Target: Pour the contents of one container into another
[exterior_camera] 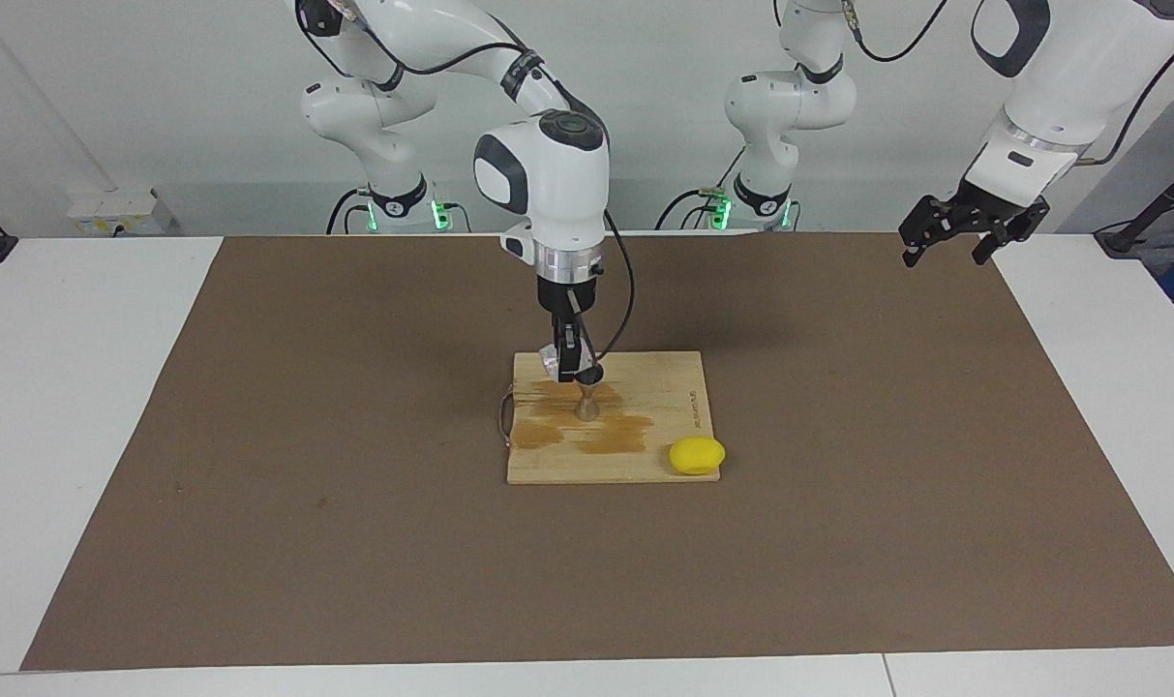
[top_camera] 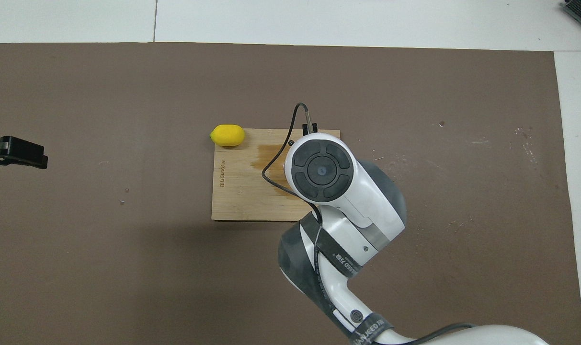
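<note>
A small silver jigger (exterior_camera: 587, 398) stands upright on the wooden board (exterior_camera: 659, 387). Just above its rim, on the side toward the right arm's end, my right gripper (exterior_camera: 569, 364) points down at a slight tilt, shut on the clear glass cup (exterior_camera: 550, 361), which is tilted toward the jigger. In the overhead view the right arm's wrist (top_camera: 322, 170) hides both the cup and the jigger. My left gripper (exterior_camera: 945, 254) hangs open in the air over the mat's edge at the left arm's end and holds nothing; its dark tip (top_camera: 17, 152) also shows in the overhead view.
Dark wet patches (exterior_camera: 614, 438) stain the board around the jigger. A yellow lemon (exterior_camera: 697, 455) rests on the board's corner farthest from the robots, toward the left arm's end. A brown mat (exterior_camera: 354, 542) covers the table.
</note>
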Robot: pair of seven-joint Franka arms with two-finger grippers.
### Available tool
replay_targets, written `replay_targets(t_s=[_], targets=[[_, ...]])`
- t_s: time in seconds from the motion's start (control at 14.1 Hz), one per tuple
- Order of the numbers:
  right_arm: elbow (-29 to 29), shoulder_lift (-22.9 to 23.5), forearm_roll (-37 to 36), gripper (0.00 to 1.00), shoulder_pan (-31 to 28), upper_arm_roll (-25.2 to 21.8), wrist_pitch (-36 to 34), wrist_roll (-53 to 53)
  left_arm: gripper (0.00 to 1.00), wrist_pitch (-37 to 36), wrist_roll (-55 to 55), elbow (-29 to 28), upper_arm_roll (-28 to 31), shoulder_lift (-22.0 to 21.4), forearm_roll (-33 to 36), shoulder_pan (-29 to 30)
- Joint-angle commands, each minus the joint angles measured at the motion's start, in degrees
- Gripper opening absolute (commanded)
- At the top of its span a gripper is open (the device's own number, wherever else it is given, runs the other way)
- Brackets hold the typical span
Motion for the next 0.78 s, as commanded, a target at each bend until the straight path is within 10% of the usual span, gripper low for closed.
replay_targets(t_s=[0.0, 0.71], targets=[[1.8, 1.1, -2.2, 0.0, 1.2, -0.4, -1.3, 1.8, 1.0, -0.3, -0.8, 0.1, 0.2, -0.5, 0.8, -0.4], [2.8, 1.7, -0.9, 0.0, 1.3, -1.5, -1.3, 1.4, 1.0, -0.2, -0.8, -0.1, 0.2, -0.6, 0.8, -0.4]])
